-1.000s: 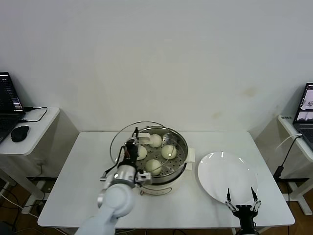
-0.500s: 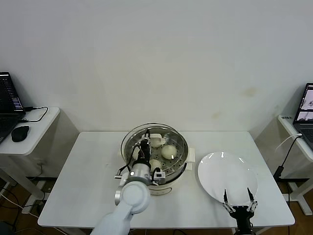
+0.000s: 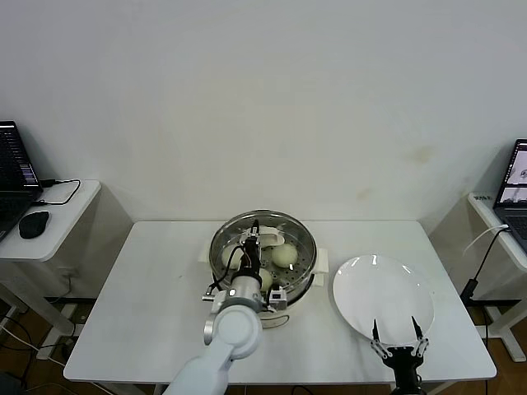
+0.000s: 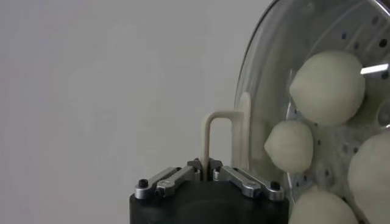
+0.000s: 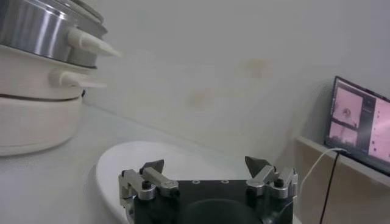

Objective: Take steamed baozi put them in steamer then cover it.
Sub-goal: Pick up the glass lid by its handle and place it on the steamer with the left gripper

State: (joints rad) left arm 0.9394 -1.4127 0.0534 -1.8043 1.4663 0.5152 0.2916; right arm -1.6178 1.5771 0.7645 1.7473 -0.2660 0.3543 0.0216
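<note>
The baozi (image 3: 284, 254) sit in the steamer (image 3: 300, 271), seemingly lidded, left of the plate (image 3: 383, 295).

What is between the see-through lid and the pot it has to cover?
Nothing visible is in the way. The left tool grips the glass lid by its handle, right over the steamer. Only the baozi lie underneath, down inside the basket.

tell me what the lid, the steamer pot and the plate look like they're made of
The round see-through lid looks like clear glass, possibly plastic: the creamy-white buns show through it; its cream handle looks like matte plastic. The shiny round steamer pot looks like polished stainless steel with mirror-like reflections, on a cream, plastic-looking base. The flat white plate looks like glazed ceramic, judging by its bright highlights.
</note>
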